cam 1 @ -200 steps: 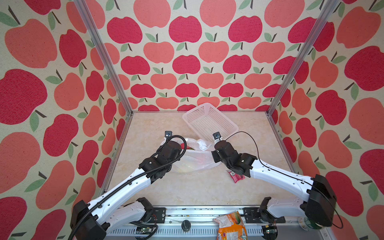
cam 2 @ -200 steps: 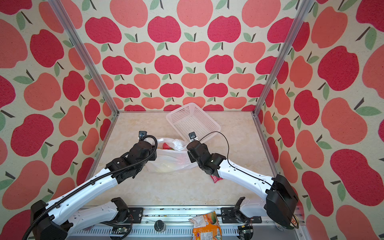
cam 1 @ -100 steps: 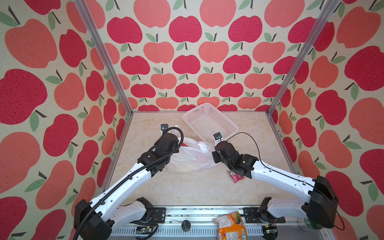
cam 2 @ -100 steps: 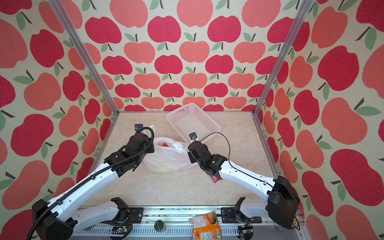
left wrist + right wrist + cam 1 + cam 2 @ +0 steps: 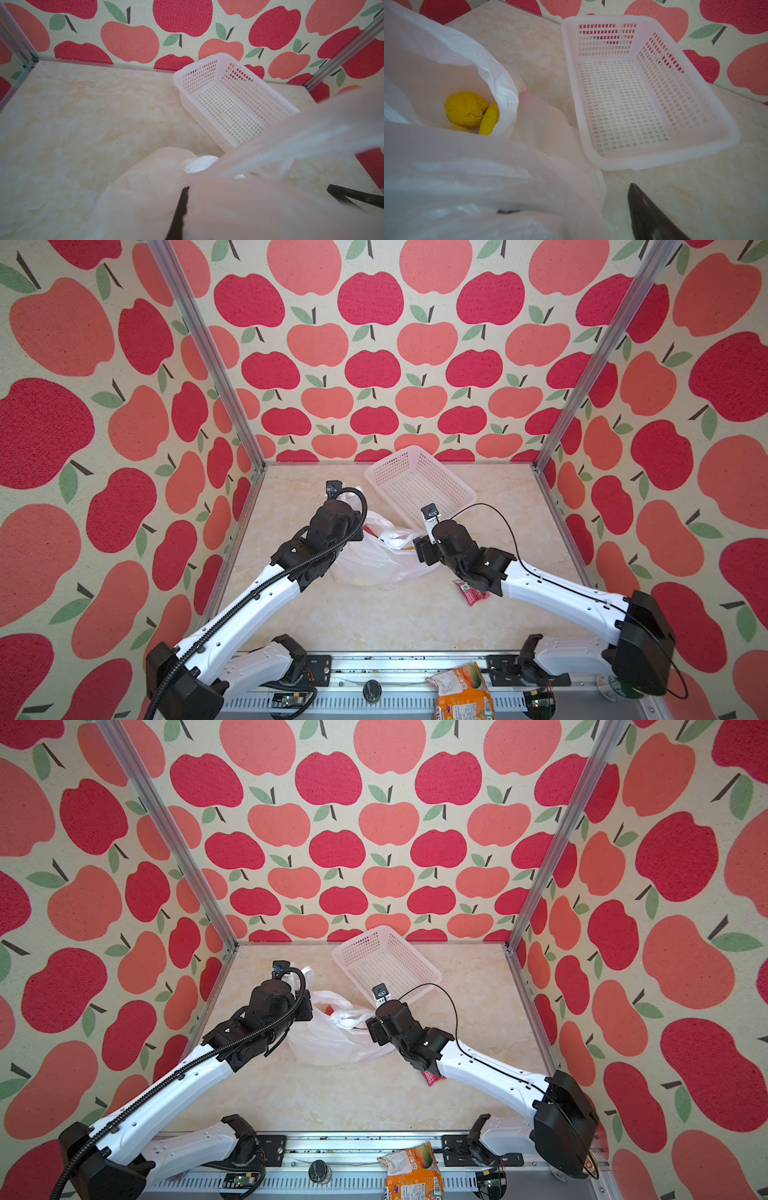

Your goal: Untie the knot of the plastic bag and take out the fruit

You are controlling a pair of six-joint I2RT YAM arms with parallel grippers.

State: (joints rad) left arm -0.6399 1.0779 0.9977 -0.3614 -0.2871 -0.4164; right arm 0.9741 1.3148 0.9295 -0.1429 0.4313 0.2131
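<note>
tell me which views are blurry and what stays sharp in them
Left wrist: the plastic bag close to the lens is a soft milky smear, the basket sharp. Right wrist: near bag folds blurred, the yellow fruit crisp. Both top views: sharp and evenly lit.

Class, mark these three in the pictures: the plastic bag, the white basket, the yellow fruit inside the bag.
plastic bag (image 5: pixel 378 564): in a top view, on its crinkled body.
white basket (image 5: pixel 618 99): right wrist view, on its bare perforated floor.
yellow fruit (image 5: pixel 466 109): right wrist view, on the rounder piece's skin.
</note>
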